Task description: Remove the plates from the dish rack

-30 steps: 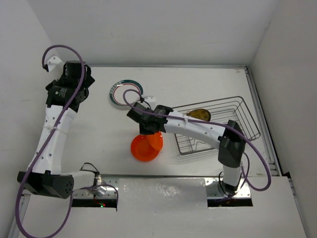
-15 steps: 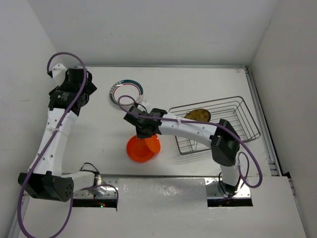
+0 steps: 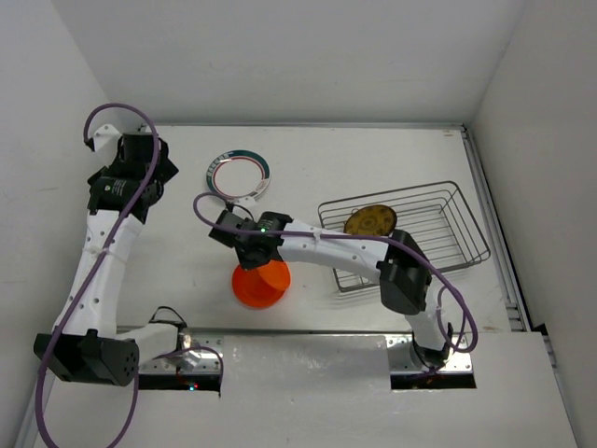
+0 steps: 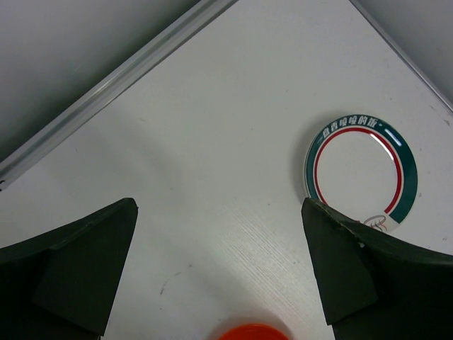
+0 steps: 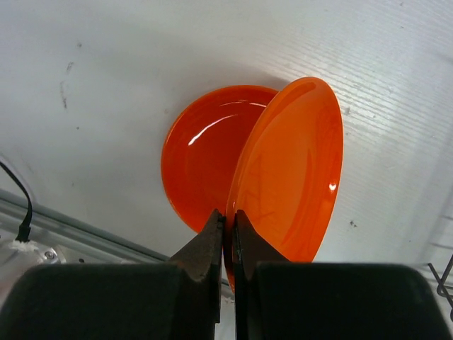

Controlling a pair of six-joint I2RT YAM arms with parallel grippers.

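My right gripper (image 5: 228,221) is shut on the rim of an orange plate (image 5: 294,170), which stands on edge and tilted. It hangs just over a second orange plate (image 5: 202,152) lying flat on the table (image 3: 187,252). In the top view both show as one orange patch (image 3: 261,285) below the right gripper (image 3: 250,245). A white plate with a teal-and-red rim (image 3: 239,177) (image 4: 361,166) lies flat farther back. The dish rack (image 3: 448,245) stands at the right with a yellow dotted plate (image 3: 370,221) in it. My left gripper (image 4: 218,212) (image 3: 149,173) hovers open and empty at the far left.
White walls close in the table on the left, back and right. A metal rail (image 3: 308,124) runs along the back edge. The right arm (image 3: 345,250) stretches across the middle from the rack's front corner. A purple cable (image 3: 210,205) loops near the white plate.
My right gripper has carried the orange plate left and nearer, so it now stands over the flat orange plate. The left arm has shifted only slightly.
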